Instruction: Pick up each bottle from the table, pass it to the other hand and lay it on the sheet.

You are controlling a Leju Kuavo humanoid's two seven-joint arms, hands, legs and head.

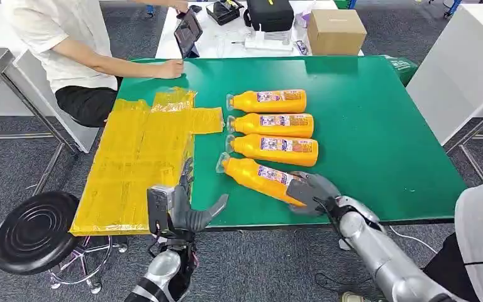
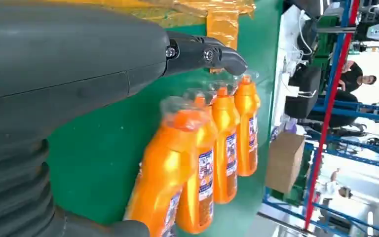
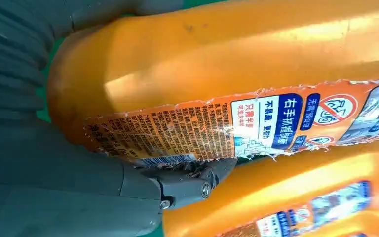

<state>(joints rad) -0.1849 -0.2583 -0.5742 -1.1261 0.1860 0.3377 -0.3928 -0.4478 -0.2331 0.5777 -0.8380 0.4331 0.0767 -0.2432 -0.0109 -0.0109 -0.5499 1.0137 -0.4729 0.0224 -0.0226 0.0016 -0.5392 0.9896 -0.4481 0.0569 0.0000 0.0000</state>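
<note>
Several orange bottles with clear caps lie side by side on the green table (image 1: 377,126). The nearest bottle (image 1: 258,176) lies angled, and my right hand (image 1: 311,194) grips its base end. In the right wrist view, my thumb (image 3: 187,185) lies along the plain side of this bottle (image 3: 227,64) and my fingers are at its label side. My left hand (image 1: 179,207) hovers at the table's front edge, fingers spread and holding nothing, beside the yellow sheet (image 1: 138,157). In the left wrist view, a finger (image 2: 202,54) points toward the bottles (image 2: 177,163).
A person sits at the far left with a hand (image 1: 166,68) on the table's corner. Behind the table are a tablet (image 1: 188,31), a black case (image 1: 270,14) and a cardboard box (image 1: 335,30). A black stool (image 1: 34,231) stands at front left.
</note>
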